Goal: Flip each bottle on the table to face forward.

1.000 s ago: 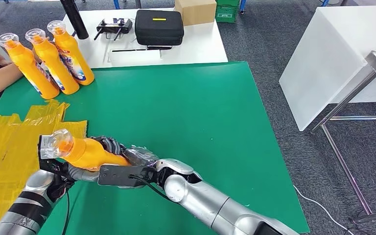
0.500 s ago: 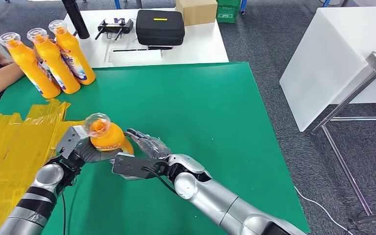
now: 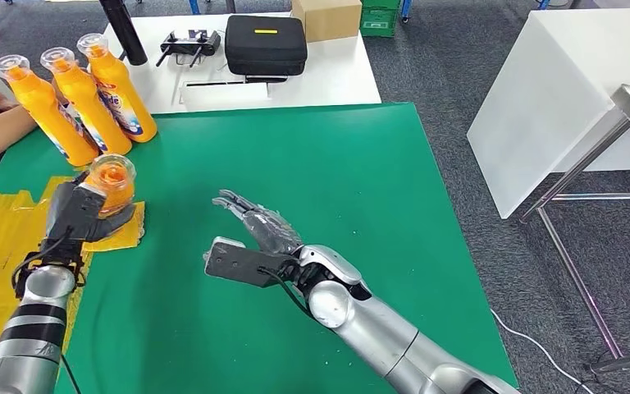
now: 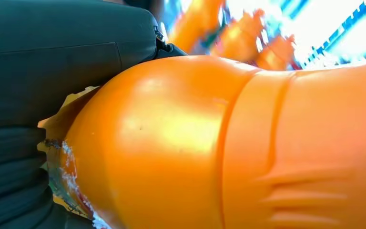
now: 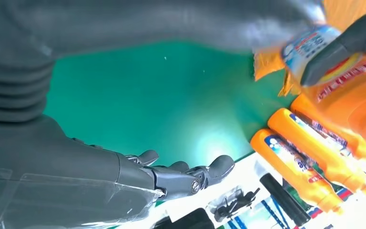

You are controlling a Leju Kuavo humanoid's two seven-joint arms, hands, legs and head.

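Head view is showing the left hand (image 3: 72, 215) gripping the orange bottle (image 3: 111, 185) upright over yellow sheeting (image 3: 4, 246), at nine o'clock from the empty, spread right hand (image 3: 261, 228).

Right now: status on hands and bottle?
Left hand grips orange bottle, upright by yellow sheet. Right hand open, empty, over green table. Three bottles standing behind.

Silver arms (image 3: 377, 336), black cables, dark grey hands (image 3: 261, 226).
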